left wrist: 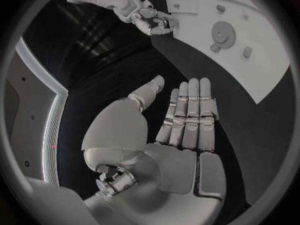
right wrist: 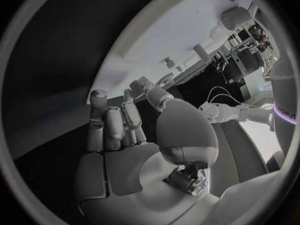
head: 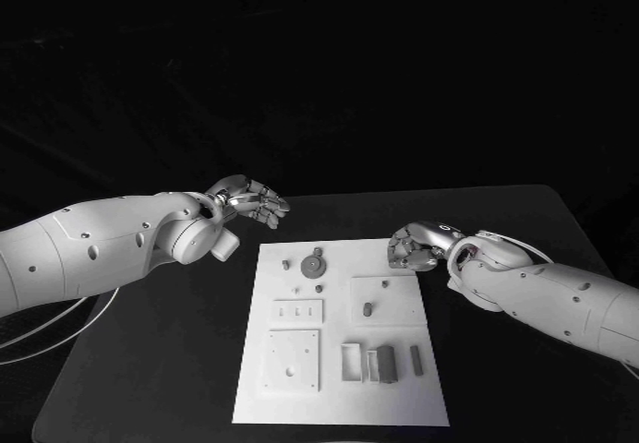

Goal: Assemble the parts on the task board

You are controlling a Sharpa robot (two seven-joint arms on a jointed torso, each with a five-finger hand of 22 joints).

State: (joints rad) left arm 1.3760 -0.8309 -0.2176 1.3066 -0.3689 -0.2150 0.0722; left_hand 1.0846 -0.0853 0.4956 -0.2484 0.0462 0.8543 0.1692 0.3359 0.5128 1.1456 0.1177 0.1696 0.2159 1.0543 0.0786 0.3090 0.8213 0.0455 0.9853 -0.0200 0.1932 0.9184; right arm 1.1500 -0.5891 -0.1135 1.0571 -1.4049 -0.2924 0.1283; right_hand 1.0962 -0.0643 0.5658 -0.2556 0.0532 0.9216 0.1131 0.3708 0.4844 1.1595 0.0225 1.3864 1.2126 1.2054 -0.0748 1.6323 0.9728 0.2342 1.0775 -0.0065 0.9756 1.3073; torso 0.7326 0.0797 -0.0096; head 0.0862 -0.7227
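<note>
Task board (head: 340,388) flat at the middle of the black surface (head: 160,369), grey parts (head: 314,266) resting on it; no readable writing. Left robot hand (head: 250,200) released, fingers extended, beyond the board's far-left corner. Right robot hand (head: 419,247) curled at the far-right edge; grasp cannot be told.

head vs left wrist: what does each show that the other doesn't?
Head only: the whole task board, with the upright blocks at its near end and the recessed plates on its left half.

Left wrist only: the left hand's palm side, fingers straight and side by side, holding nothing, over bare table.

Both: the gear near the board's far end, and the right hand with fingers curled at the board's right edge. Whether it holds a part I can't tell.
</note>
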